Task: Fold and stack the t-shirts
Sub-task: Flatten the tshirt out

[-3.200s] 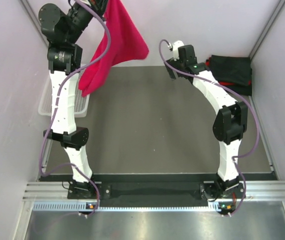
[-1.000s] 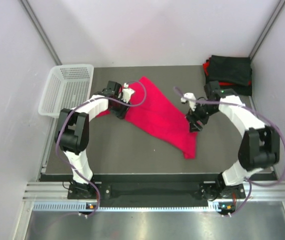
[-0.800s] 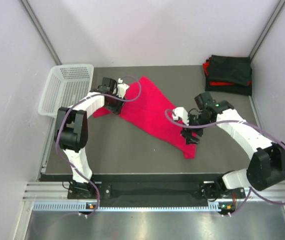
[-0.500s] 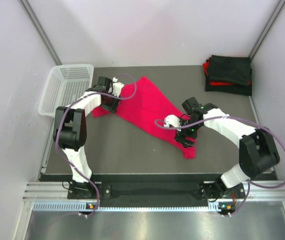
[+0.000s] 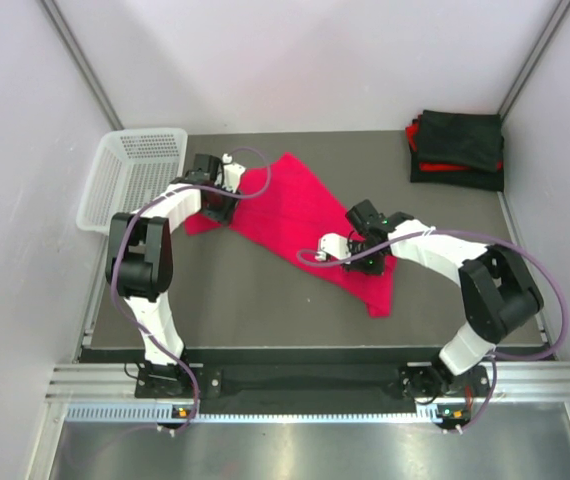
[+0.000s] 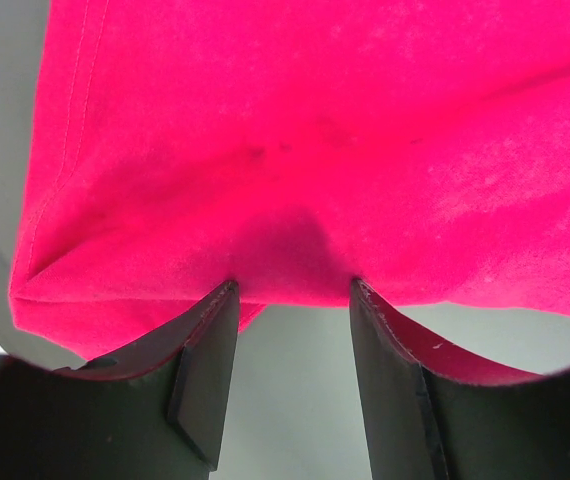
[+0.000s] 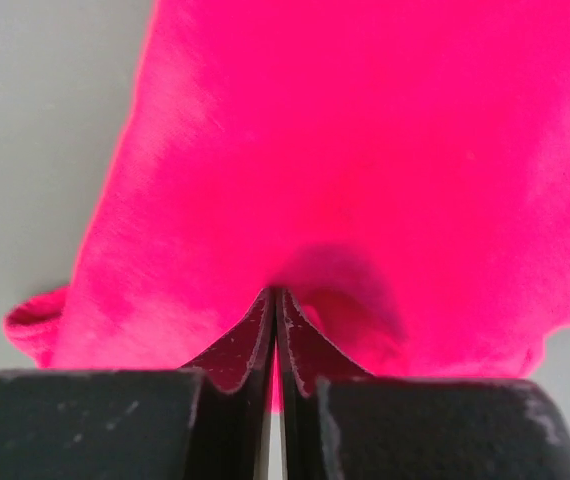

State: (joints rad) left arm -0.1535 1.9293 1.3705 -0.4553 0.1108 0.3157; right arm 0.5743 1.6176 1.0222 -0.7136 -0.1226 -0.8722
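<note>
The crimson t-shirt (image 5: 310, 225) is one plain bright red, unpatterned, darker only in its creases. Beyond it to the right, the stacked t-shirts (image 5: 460, 135) are black, with a thin red strip showing between the layers. To its left, the basket (image 5: 135, 180) is white with a fine mesh grid. Beneath it the table (image 5: 265, 300) is flat dark grey. The left arm (image 5: 165, 210) and right arm (image 5: 430, 245) are white with black joints and purple cables (image 5: 268, 172). The left gripper (image 6: 292, 287) and right gripper (image 7: 275, 292) have black fingers
</note>
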